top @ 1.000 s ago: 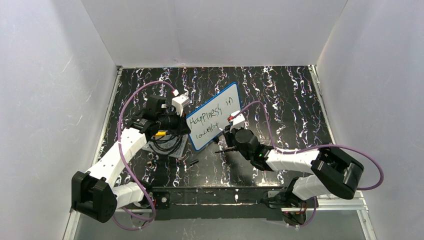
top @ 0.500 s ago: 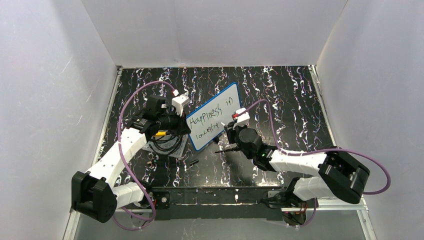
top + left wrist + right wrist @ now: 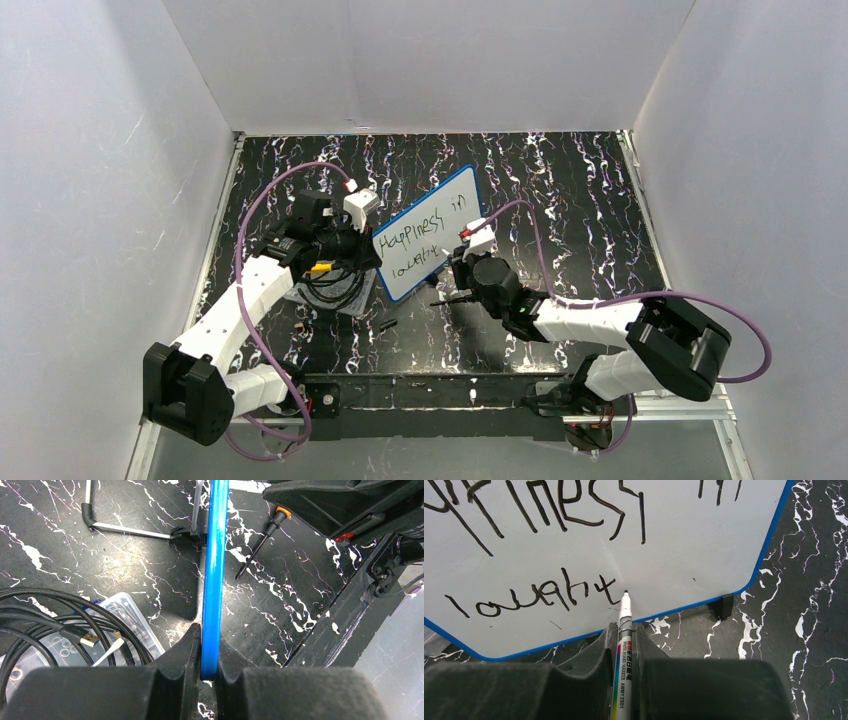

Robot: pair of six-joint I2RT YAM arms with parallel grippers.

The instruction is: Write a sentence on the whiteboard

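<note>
The whiteboard (image 3: 432,215), white with a thin blue rim, stands tilted at mid-table. The sentence (image 3: 418,232) is in black marker: "Happiness in" above, "laught" (image 3: 539,592) below. My left gripper (image 3: 352,247) is shut on the board's left edge; in the left wrist view the blue rim (image 3: 215,570) runs edge-on between the fingers of that gripper (image 3: 209,642). My right gripper (image 3: 462,272) is shut on a white marker (image 3: 625,612). The marker's black tip is at the board face, just right of the last "t". In the right wrist view the right gripper (image 3: 624,632) sits below the board's lower rim.
A clear plastic tray with black cables (image 3: 325,285) lies under my left wrist and shows in the left wrist view (image 3: 75,630). A small black cap (image 3: 386,325) lies near the front. A thin black tool with an orange collar (image 3: 260,545) lies in front of the board and a wire stand (image 3: 125,529) behind it. White walls enclose the table.
My right gripper with the marker has shifted slightly to the right beside the lower line, then back a little. My left arm and the board have not moved.
</note>
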